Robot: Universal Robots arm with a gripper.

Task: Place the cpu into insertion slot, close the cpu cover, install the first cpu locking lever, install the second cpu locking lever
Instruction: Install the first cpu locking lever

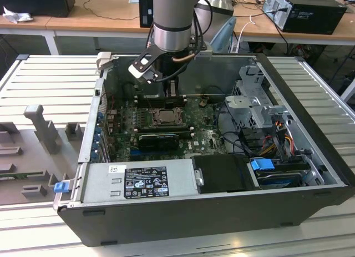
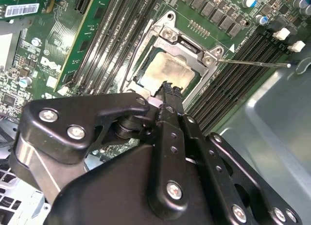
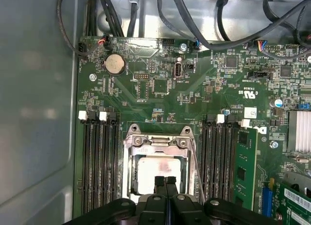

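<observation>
The cpu [image 3: 158,171] lies flat in the insertion slot [image 3: 127,174] on the green motherboard, its silver-grey top showing through the window of the cpu cover [image 3: 158,142], which lies down over it. In the second wrist view the cpu [image 2: 167,72] is framed by the cover [image 2: 187,45] in the same way. A thin metal locking lever [image 2: 252,63] sticks out from one socket corner across the memory slots; a second lever runs beside the socket, on the green card's side. My gripper [image 3: 165,182] hangs shut just above the cpu's edge, nothing between its fingertips [image 2: 167,86]. In the exterior view the gripper [image 1: 168,87] reaches down into the case above the socket [image 1: 165,117].
Long black memory slots [image 3: 99,162] flank the socket on both sides. A green card [image 3: 245,166] stands close by. The open computer case [image 1: 310,101] has cables [image 1: 244,135], a drive cage and a power supply [image 1: 144,179] around the board. Grey moulded trays [image 1: 33,129] lie at the exterior view's left.
</observation>
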